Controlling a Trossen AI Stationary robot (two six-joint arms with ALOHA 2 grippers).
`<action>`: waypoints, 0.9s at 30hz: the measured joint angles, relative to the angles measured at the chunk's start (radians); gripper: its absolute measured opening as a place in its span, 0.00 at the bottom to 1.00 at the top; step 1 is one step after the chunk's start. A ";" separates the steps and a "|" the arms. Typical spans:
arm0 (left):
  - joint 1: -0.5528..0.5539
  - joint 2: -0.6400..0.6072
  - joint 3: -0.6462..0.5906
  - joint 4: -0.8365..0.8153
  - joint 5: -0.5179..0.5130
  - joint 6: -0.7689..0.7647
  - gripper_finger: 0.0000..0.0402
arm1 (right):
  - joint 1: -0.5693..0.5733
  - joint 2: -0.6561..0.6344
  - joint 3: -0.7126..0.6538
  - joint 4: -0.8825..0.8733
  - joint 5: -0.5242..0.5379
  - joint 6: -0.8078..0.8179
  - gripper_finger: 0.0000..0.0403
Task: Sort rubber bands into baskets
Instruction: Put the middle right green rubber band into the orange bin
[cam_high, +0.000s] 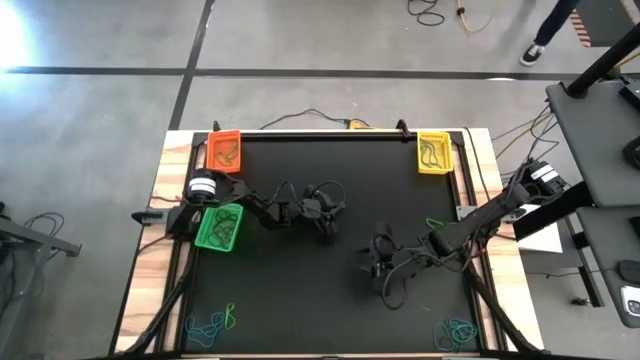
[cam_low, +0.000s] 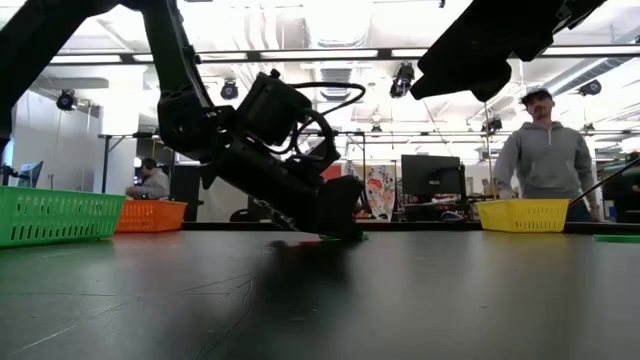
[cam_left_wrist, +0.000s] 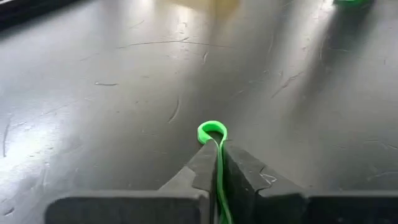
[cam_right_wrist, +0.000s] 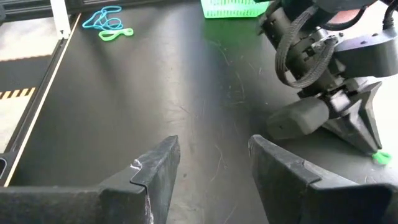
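Black mat (cam_high: 300, 290) | left gripper (cam_left_wrist: 219, 160) pinched on green band (cam_left_wrist: 212, 132); right gripper (cam_right_wrist: 214, 163) agape, empty | risk: thin loop slips free on lift

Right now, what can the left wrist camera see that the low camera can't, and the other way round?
Only the left wrist view clearly shows the green band pinched in the shut left gripper, its loop poking out past the fingertips. Only the low view shows the green basket, orange basket, yellow basket and a person behind the table. Both show the left gripper down at the black mat.
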 joint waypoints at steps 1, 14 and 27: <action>0.001 -0.007 -0.001 -0.004 0.000 0.000 0.02 | 0.000 0.000 0.000 -0.001 0.000 0.002 0.46; 0.071 -0.411 -0.039 -0.346 -0.029 0.107 0.00 | 0.018 -0.002 0.001 -0.032 -0.011 0.040 0.46; 0.366 -0.944 -0.123 -1.010 -0.223 0.028 0.00 | 0.104 -0.002 -0.001 -0.081 -0.007 0.143 0.46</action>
